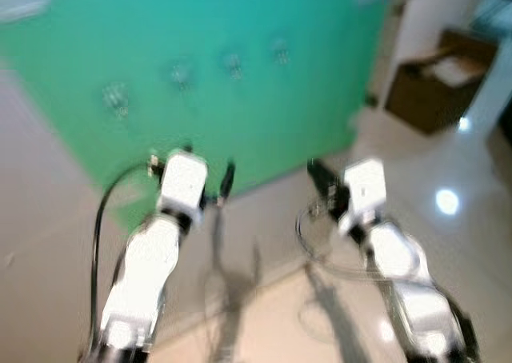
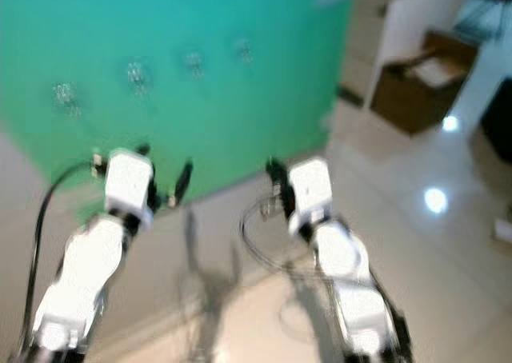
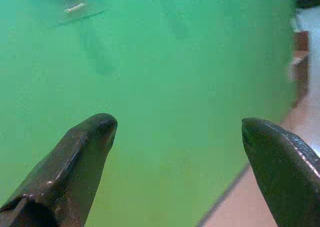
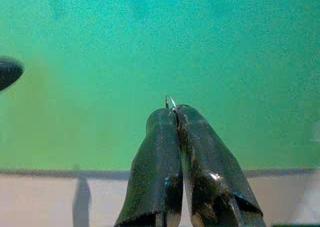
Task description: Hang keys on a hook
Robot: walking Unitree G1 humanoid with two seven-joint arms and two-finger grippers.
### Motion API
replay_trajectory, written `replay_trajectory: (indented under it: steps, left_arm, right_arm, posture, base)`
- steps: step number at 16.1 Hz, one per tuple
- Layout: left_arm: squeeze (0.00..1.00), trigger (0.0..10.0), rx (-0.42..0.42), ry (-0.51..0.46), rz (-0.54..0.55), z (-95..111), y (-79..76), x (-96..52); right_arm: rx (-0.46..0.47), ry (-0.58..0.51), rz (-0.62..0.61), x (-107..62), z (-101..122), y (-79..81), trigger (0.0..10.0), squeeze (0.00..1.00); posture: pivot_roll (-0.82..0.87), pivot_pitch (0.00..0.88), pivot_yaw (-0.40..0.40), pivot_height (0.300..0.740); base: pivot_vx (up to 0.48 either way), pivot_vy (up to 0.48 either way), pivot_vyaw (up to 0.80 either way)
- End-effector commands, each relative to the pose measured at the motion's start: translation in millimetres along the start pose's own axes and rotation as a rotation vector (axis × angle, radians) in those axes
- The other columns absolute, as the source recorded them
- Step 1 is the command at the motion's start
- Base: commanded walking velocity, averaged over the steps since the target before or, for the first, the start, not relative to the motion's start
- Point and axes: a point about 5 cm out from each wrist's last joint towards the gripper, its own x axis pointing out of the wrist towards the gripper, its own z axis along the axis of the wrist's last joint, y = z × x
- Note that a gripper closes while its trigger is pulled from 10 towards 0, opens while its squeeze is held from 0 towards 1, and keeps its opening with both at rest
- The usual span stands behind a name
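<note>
A green wall panel (image 1: 240, 131) stands ahead of me with a row of several small metal hooks (image 1: 181, 73), blurred in the eye views. Both arms reach toward it, well short of it and lower than the hooks. My left gripper (image 1: 210, 167) is open with nothing between its fingers (image 3: 90, 137). My right gripper (image 1: 318, 173) is shut, and a thin sliver of metal, the edge of the key ring (image 4: 170, 102), sticks out between its fingertips (image 4: 187, 124). The keys themselves are hidden.
An open brown cardboard box (image 1: 436, 79) sits on the glossy floor (image 1: 448, 219) to the right, beside a white cabinet (image 1: 432, 15). Black cables (image 1: 100, 219) loop from both wrists. A bare wall runs along the left.
</note>
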Motion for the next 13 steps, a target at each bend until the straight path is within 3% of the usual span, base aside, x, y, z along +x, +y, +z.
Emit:
replay_trajectory:
  steps: [1,9,13]
  left_arm:
    - [0.0,10.0,0.007,-0.006,0.011,1,2.5,0.4]
    - [0.0,10.0,-0.024,-0.013,-0.024,1,-4.0,2.5]
    - [0.0,10.0,-0.039,-0.018,-0.029,2,-9.2,5.6]
  right_arm:
    - [0.008,-0.018,0.007,1.3,3,0.6,10.0,0.0]
    - [-0.007,-0.047,-0.021,5.0,14,-10.7,10.0,0.0]
    - [-0.023,-0.076,-0.027,5.7,25,-22.9,10.0,0.0]
  posture:
    - [-0.03,0.0,0.082,0.74]
    - [-0.05,0.0,0.079,0.74]
    - [-0.05,0.0,0.066,0.74]
  base:
    - [0.0,0.0,0.8]
    - [0.0,0.0,0.8]
    - [0.283,0.0,0.8]
